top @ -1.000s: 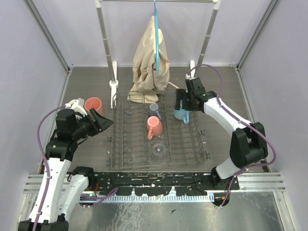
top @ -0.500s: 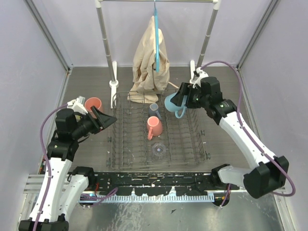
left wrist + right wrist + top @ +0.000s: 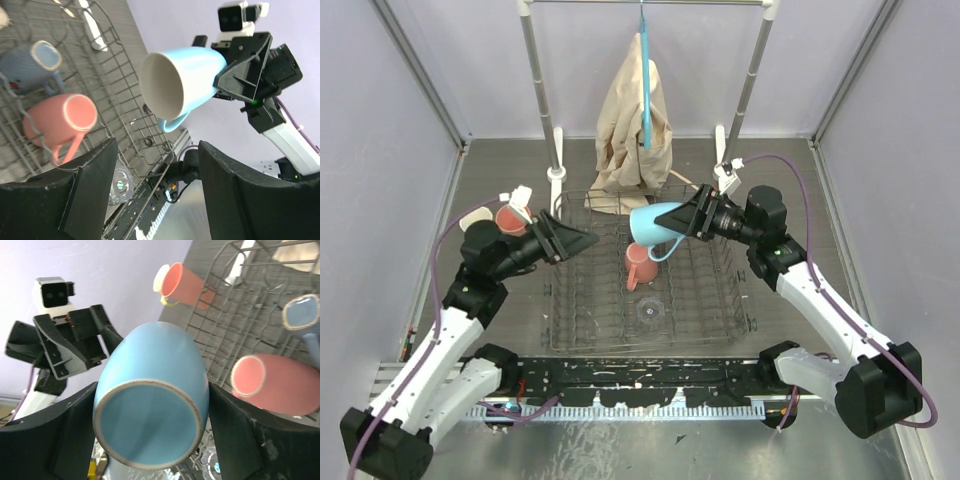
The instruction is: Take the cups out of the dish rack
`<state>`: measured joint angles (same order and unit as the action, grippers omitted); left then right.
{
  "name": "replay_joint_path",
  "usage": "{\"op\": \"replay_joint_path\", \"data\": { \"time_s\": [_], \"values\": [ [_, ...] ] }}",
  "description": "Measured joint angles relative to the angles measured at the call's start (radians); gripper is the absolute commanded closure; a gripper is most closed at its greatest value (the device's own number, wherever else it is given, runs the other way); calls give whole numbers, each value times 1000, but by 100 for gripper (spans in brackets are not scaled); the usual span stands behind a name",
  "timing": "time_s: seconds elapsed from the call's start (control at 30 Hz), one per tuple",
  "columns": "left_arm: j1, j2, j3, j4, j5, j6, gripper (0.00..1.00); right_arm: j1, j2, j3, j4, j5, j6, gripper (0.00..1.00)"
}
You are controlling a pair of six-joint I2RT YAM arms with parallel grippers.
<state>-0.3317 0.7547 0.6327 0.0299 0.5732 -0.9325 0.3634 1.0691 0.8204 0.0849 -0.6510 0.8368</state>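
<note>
1. Pale lilac walls (image 3: 370, 200) close in a dark grey, wood-grained tabletop (image 3: 500, 170), with slanting metal frame posts in the far corners.
2. At the back stands a silver clothes rail (image 3: 535, 90) with a beige cloth (image 3: 635, 120) hanging from a blue hanger (image 3: 645, 100).
3. Mid-tabletop sits the dish rack (image 3: 590, 300), its far edge just beside the cloth's hem.
4. The right gripper (image 3: 692, 218) is clamped on the light blue mug (image 3: 655, 222), held on its side in the air above the rack with its mouth facing the left arm.
5. The left gripper (image 3: 575, 240) hovers over the rack's left part, jaws spread wide and empty, pointing at that mug.
6. Inside the rack lie a salmon-pink mug (image 3: 638, 268), a grey-blue mug (image 3: 27, 65) and, nearer the arms' bases, a clear glass (image 3: 649, 312).
7. Left of the rack, on the tabletop, a second salmon-pink mug (image 3: 182, 284) stands touching a pale yellow mug (image 3: 159, 277).
</note>
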Motion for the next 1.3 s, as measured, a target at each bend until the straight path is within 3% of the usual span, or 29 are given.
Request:
{"op": "replay_joint_path", "data": {
  "time_s": [0.37,0.8,1.0,1.1,1.3],
  "values": [
    [-332,175,30,193,-144,58,29,-1,-36,-73,269,-105,203,99],
    [-391,185,34,366,-225,77,32,-1,-55,-97,321,-129,243,99],
    [-447,257,73,387,-232,111,44,-1,-55,-136,342,-140,267,99],
    [-458,279,82,399,-237,118,61,-1,-56,-136,342,-144,266,99],
    [-466,282,87,423,-245,121,81,-1,-65,-136,340,-141,266,99]
  ]
}}
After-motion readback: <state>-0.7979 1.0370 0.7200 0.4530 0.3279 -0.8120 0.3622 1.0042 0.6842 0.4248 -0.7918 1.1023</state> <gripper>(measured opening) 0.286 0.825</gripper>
